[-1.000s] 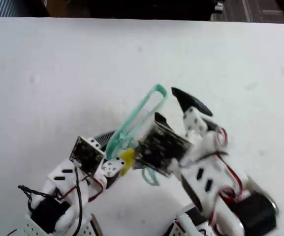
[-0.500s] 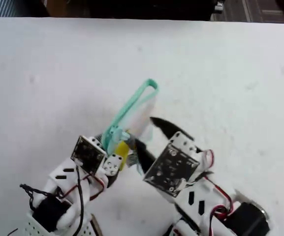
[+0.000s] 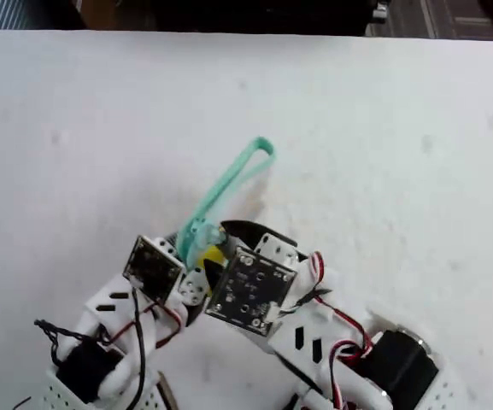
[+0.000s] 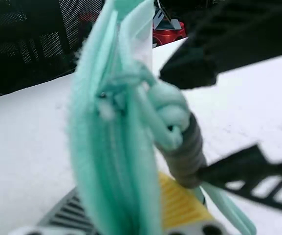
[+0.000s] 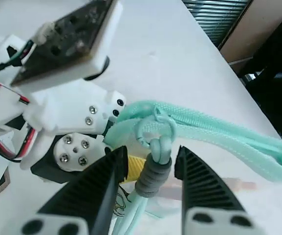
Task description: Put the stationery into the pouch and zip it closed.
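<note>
From the high view I see the mint pouch (image 3: pixel 229 184) standing on its edge on the white table (image 3: pixel 383 128), running from the arms out toward the middle. The left gripper (image 3: pixel 196 260) has the pouch's near end clamped, and the right gripper (image 3: pixel 233 232) sits just beside it at the same end. On the left wrist view the pouch is right up against the lens, pinched between a yellow pad (image 4: pixel 180 205) and a ribbed grey finger (image 4: pixel 65 218). The grey toggle (image 4: pixel 182 156) of the zip cord hangs beside it, between the other arm's two black fingers (image 4: pixel 228 44). On the right wrist view my right gripper has its fingers spread either side of that toggle, a sliver of gap on each side, gripping nothing. The zip reads as open along the stretch I can see.
</note>
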Robot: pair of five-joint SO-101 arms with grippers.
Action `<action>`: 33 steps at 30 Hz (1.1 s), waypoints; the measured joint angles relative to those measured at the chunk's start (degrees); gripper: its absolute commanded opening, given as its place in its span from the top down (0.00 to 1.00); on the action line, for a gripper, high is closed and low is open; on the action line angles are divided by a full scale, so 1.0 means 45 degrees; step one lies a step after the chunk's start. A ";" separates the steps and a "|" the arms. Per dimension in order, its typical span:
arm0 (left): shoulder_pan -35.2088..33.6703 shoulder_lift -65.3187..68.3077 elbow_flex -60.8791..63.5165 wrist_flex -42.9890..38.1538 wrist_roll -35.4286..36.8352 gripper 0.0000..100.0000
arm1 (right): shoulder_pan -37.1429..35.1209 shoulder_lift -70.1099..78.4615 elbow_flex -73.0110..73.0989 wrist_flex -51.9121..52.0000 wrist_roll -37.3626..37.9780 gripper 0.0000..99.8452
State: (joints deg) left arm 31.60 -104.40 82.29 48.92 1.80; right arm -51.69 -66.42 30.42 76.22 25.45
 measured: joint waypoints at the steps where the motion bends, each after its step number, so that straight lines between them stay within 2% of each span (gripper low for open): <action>1: 0.0000 0.0000 0.0000 0.0000 0.0000 0.98 | 0.0000 -0.0020 0.0117 0.0000 0.0000 0.85; 5: 0.0000 0.0000 0.0000 0.0000 0.0000 0.98 | 0.0000 -0.0098 0.0703 -0.0020 0.0000 0.85; 12: 0.0000 0.0000 0.0000 0.0000 0.0000 0.98 | 0.0000 0.0000 0.1328 -0.1368 -0.0020 0.85; 14: 0.0000 0.0000 0.0000 0.0000 0.0000 0.98 | 0.0000 0.0000 0.1504 -0.1621 -0.0020 0.88; 17: -0.0020 0.0000 0.0000 0.0000 0.0000 0.98 | 0.0039 -0.0195 0.1778 -0.2012 -0.0020 0.98; 22: -0.0020 0.0000 0.0000 0.0000 0.0000 0.97 | 0.0703 -0.0215 0.1973 -0.2559 0.0000 0.99; 27: -0.0020 0.0000 0.0000 -0.0039 0.0000 0.85 | 0.1368 -0.0215 0.1973 -0.2598 0.0000 0.98; 33: -0.0137 0.0000 -0.0078 0.0020 0.0000 0.85 | 0.1485 0.0000 0.1524 -0.2598 0.0000 0.98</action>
State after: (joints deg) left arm 30.99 -104.40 81.93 49.01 1.80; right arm -45.01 -66.42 37.27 64.53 25.45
